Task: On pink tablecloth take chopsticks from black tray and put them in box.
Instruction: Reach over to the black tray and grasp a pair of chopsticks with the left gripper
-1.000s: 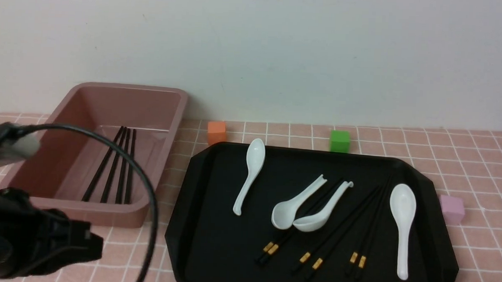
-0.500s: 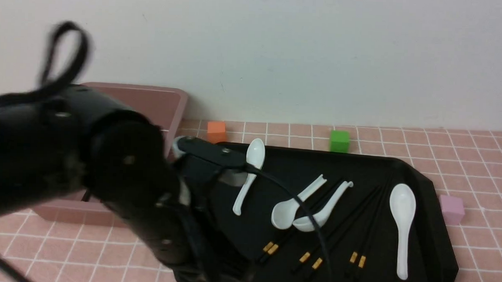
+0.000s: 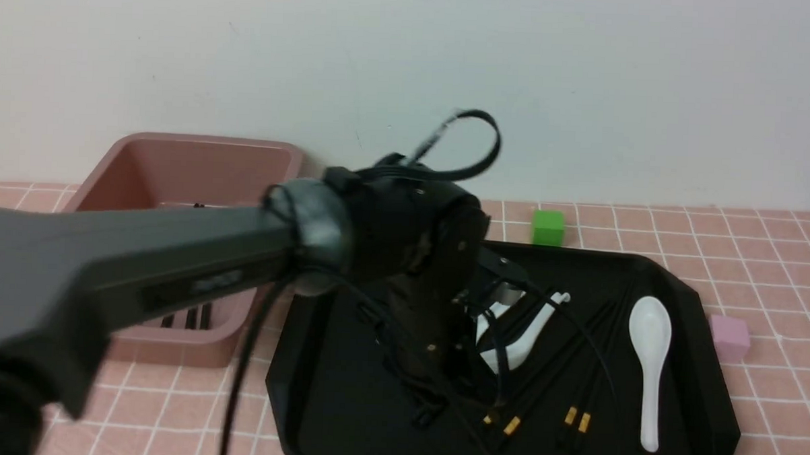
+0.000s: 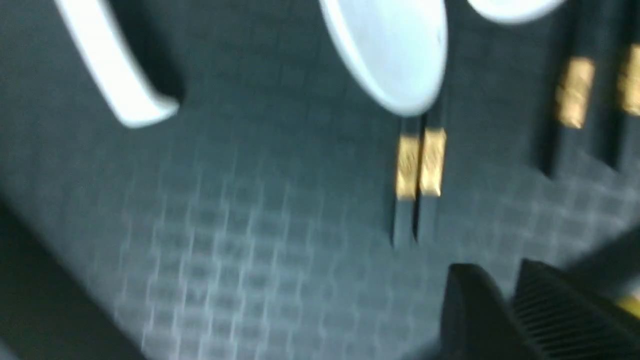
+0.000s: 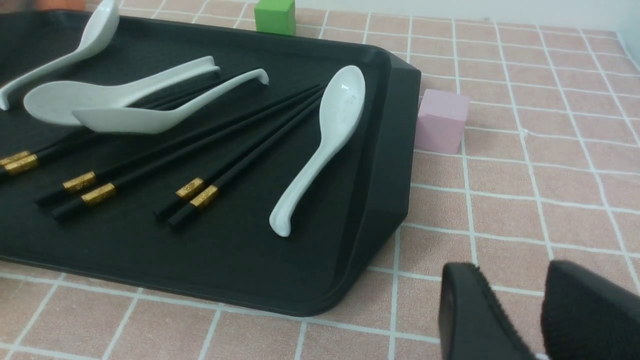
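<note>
Several black chopsticks (image 3: 575,416) with gold bands lie in the black tray (image 3: 705,319) on the pink tablecloth (image 3: 767,267). My left arm (image 3: 174,273) reaches over the tray's middle and hides its own gripper in the front view. In the blurred left wrist view, my left gripper (image 4: 492,272) hovers low over the tray floor, slightly open and empty, just short of a chopstick pair (image 4: 420,160). The box (image 3: 178,159) at the back left holds several chopsticks (image 3: 189,317). My right gripper (image 5: 510,270) is open and empty over the cloth, off the tray's right corner (image 5: 395,125).
White soup spoons lie among the chopsticks (image 3: 650,337), (image 5: 340,105), and two rest on top of some sticks (image 5: 125,105). A green cube (image 3: 548,227) stands behind the tray. A pink cube (image 3: 729,336) stands at the tray's right. A white wall runs behind.
My left arm has swung from the front left corner across the box and out over the tray. It now hides the left and middle spoons. The chopsticks and spoons have not moved.
</note>
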